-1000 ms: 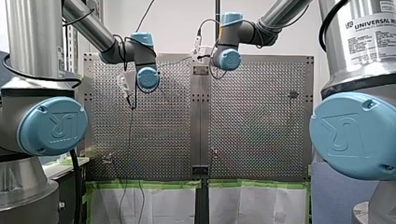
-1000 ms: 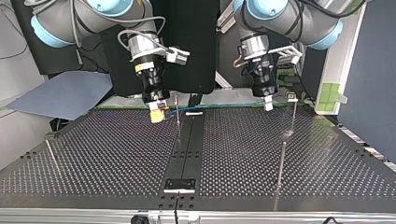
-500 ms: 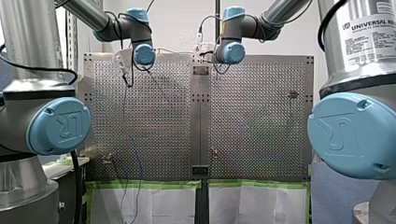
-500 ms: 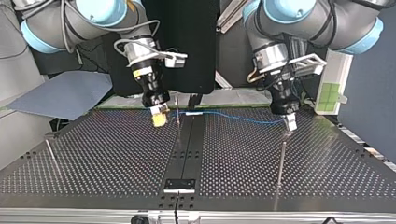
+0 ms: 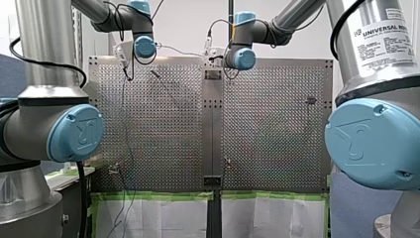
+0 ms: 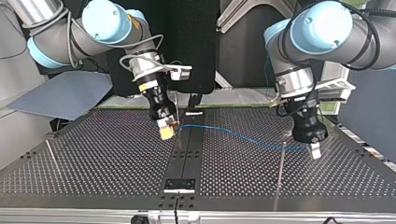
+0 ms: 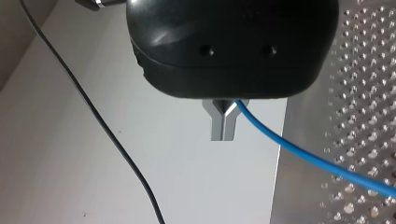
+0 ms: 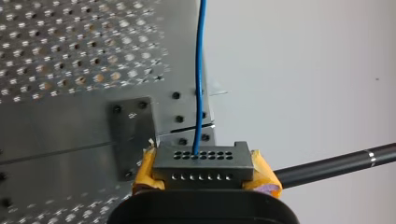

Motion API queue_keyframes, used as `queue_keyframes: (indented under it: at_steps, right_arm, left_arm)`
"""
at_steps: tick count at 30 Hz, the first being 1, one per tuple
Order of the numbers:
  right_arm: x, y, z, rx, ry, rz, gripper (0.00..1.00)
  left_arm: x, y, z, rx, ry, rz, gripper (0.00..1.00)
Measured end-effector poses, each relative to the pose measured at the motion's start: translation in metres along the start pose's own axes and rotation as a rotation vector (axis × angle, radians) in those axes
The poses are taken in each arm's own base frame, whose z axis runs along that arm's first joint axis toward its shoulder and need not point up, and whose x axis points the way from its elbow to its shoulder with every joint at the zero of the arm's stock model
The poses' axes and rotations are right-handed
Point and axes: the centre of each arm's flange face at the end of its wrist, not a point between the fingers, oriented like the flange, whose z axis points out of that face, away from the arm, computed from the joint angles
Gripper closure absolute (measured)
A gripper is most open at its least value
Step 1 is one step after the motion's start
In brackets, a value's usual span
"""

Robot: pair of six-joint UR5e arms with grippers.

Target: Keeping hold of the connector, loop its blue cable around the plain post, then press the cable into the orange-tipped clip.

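1. My right gripper (image 8: 201,173) was clamped on the connector (image 8: 201,161), a grey block with two rows of small holes. Its yellow pads (image 8: 145,170) pressed against the block's two ends.
2. The blue cable (image 8: 199,84) left a hole in the connector's upper row. It ran straight ahead of the gripper, across a corner of the perforated table (image 8: 70,56).
3. A black rod (image 8: 336,163) lay beside that gripper, off the table's edge, over a pale surface.
4. In the top view, my right gripper (image 6: 166,132) hung tilted, low over the table (image 6: 107,158), just beside the dark central strip (image 6: 187,154). From there the blue cable (image 6: 233,134) sagged away toward the view's right.
5. My left gripper (image 7: 224,128) had its metal fingers (image 7: 218,126) pressed together, with the blue cable (image 7: 289,145) caught in the fork at their root. The cable trailed off over the perforated plate, and a black wire (image 7: 116,144) lay on the pale surface beside the gripper.
6. In the top view, my left gripper (image 6: 316,150) hung low at the view's right, just beside the tip of the plain post (image 6: 280,168). The cable crossed that tip on its way to the fingers; I could not tell whether it touched the post.
7. In the front view, the orange-tipped clip (image 5: 227,160) stood just right of the central strip, near the table's near edge.
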Motion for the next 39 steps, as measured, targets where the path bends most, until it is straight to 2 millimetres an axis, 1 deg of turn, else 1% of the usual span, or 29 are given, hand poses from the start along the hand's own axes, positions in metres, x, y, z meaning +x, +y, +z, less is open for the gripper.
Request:
queue_keyframes:
  at_steps: [3,6,11,15,21,25,29,32,35,39]
  right_arm:
    - [0.003,0.000,0.004,0.009,0.011,0.000,1.00]
    - [-0.001,-0.001,0.008,0.017,0.012,0.000,1.00]
    - [-0.019,0.001,0.015,0.022,-0.010,-0.002,1.00]
    - [-0.026,0.002,0.017,0.023,-0.017,-0.002,1.00]
    - [-0.029,0.002,0.021,0.028,-0.002,0.001,1.00]
    - [-0.033,0.003,0.023,0.030,0.003,0.001,1.00]
    - [-0.039,0.003,0.027,0.033,0.002,0.000,1.00]
    - [-0.040,0.003,0.030,0.036,0.005,-0.001,1.00]
    - [-0.040,0.003,0.032,0.039,0.009,0.000,1.00]
    - [-0.040,0.004,0.034,0.040,0.013,0.000,1.00]
  left_arm:
    - [0.004,0.005,0.016,-0.002,0.019,0.017,1.00]
    - [0.011,0.013,0.032,-0.005,0.046,0.035,1.00]
    - [0.026,0.027,0.053,-0.014,0.097,0.049,1.00]
    - [0.037,0.041,0.065,-0.021,0.131,0.056,1.00]
    - [0.049,0.062,0.085,-0.024,0.145,0.052,1.00]
    - [0.048,0.076,0.098,-0.021,0.134,0.046,1.00]
    - [0.041,0.090,0.117,-0.015,0.111,0.027,1.00]
    - [0.043,0.102,0.130,-0.013,0.112,0.025,1.00]
    - [0.048,0.109,0.138,-0.002,0.124,0.026,1.00]
    - [0.054,0.109,0.140,0.031,0.140,0.019,1.00]
